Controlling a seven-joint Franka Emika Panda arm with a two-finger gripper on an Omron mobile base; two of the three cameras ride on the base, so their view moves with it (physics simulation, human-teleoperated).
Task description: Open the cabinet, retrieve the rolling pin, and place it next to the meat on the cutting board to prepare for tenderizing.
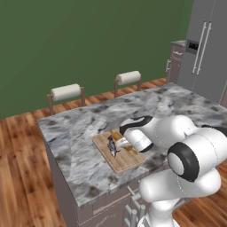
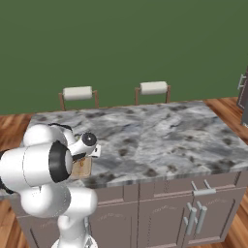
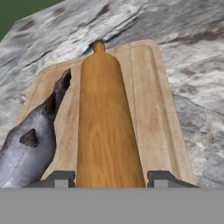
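Rolling pin (image 3: 107, 122): smooth orange-brown wooden cylinder with faint lengthwise grain; a narrower rounded knob at its far end; the near end runs out of the hand view between the two dark fingertips (image 3: 59, 178). It lies lengthwise on the cutting board (image 3: 151, 96), roughly along the board's middle, its far knob close to the board's far edge.

Meat (image 3: 30, 140): dark grey irregular lump with a pointed darker tip; on the board just beside the pin, toward the board's other long edge; whether they touch, I cannot tell.

Gripper (image 3: 107, 179): jaws straddle the pin's near part, one fingertip at each side; whether they press on the wood or stand just clear, I cannot tell.

Left base view: board (image 1: 119, 162) sits near the front edge of the grey marbled counter (image 1: 80, 133); the arm's hand bends down over it.
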